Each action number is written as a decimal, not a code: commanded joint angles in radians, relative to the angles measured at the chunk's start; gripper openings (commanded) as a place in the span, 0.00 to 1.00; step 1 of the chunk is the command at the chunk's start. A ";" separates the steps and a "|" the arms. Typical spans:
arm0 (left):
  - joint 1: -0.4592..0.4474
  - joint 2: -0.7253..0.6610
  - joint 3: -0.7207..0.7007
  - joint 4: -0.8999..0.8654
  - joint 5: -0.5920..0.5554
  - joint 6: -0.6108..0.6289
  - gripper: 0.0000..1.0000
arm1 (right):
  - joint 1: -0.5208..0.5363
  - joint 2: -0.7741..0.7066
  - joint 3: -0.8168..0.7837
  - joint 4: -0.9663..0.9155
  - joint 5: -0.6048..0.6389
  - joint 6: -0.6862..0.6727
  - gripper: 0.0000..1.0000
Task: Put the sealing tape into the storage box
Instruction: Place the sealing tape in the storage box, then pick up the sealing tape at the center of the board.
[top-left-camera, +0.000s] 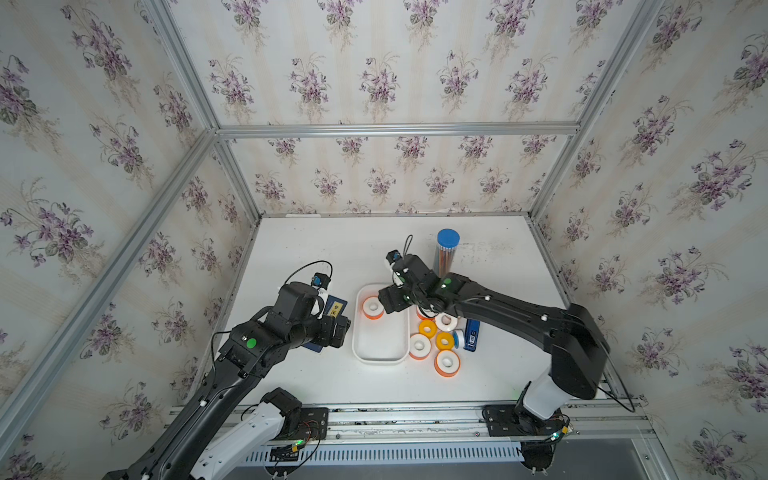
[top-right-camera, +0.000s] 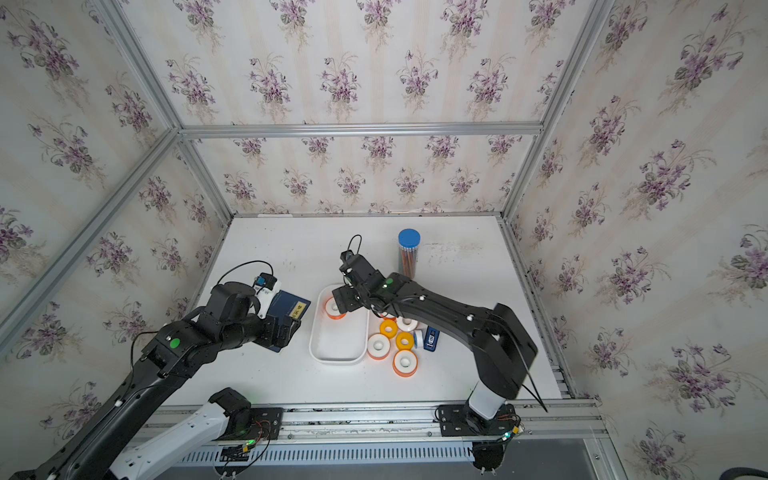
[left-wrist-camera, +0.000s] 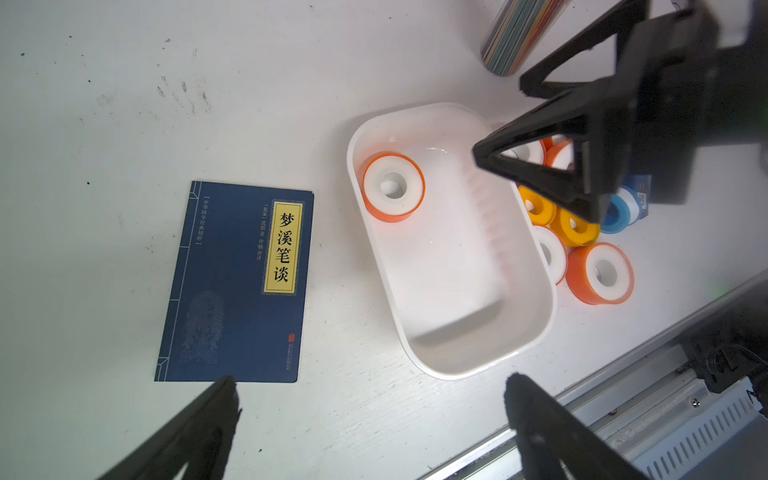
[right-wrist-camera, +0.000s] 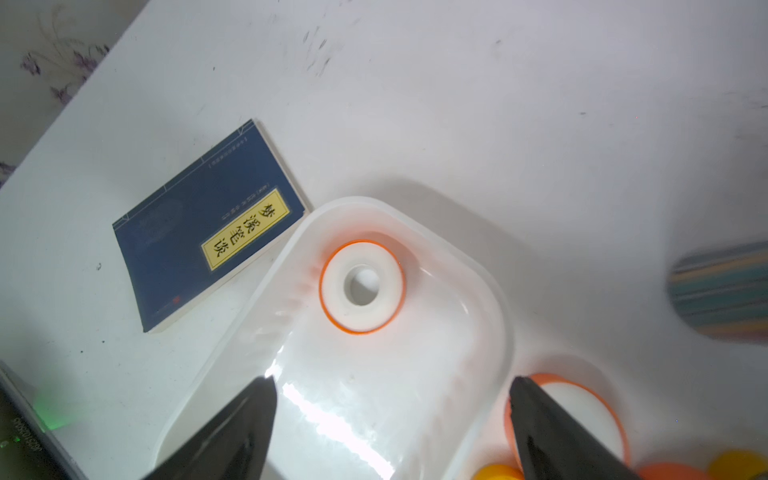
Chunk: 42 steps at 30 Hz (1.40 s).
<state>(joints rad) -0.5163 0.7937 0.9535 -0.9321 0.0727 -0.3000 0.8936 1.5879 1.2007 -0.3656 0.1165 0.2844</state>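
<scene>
The storage box (top-left-camera: 380, 360) is a shallow white tray in mid-table. One orange-rimmed sealing tape roll (top-left-camera: 372, 307) lies flat in its far end, seen too in the right wrist view (right-wrist-camera: 361, 286). My right gripper (right-wrist-camera: 390, 380) hovers open above the box, nothing between its fingers. Several more rolls lie on the table right of the box: two yellow (top-left-camera: 427, 328), orange-rimmed white ones (top-left-camera: 447, 363) and a blue-white one (top-left-camera: 459, 338). My left gripper (left-wrist-camera: 370, 380) stands open and empty left of the box, above the table.
A navy booklet (left-wrist-camera: 237, 282) with a yellow label lies left of the box, partly under my left arm. A blue stapler-like bar (top-left-camera: 471, 338) sits right of the rolls. A blue-capped tube of pencils (top-left-camera: 446, 249) stands behind. A metal rail (top-left-camera: 415, 419) runs along the front.
</scene>
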 joint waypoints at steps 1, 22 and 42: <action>0.000 0.002 0.006 -0.019 -0.034 -0.010 1.00 | -0.056 -0.159 -0.153 0.104 0.093 0.027 0.91; -0.360 0.549 0.283 0.149 -0.031 -0.098 0.97 | -0.579 -0.861 -0.908 0.321 0.173 0.277 0.92; -0.484 1.277 0.835 0.118 -0.100 -0.167 1.00 | -0.616 -0.826 -0.942 0.363 0.145 0.288 0.94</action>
<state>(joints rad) -0.9974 2.0418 1.7683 -0.8249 -0.0154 -0.4431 0.2783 0.7647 0.2596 -0.0269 0.2695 0.5728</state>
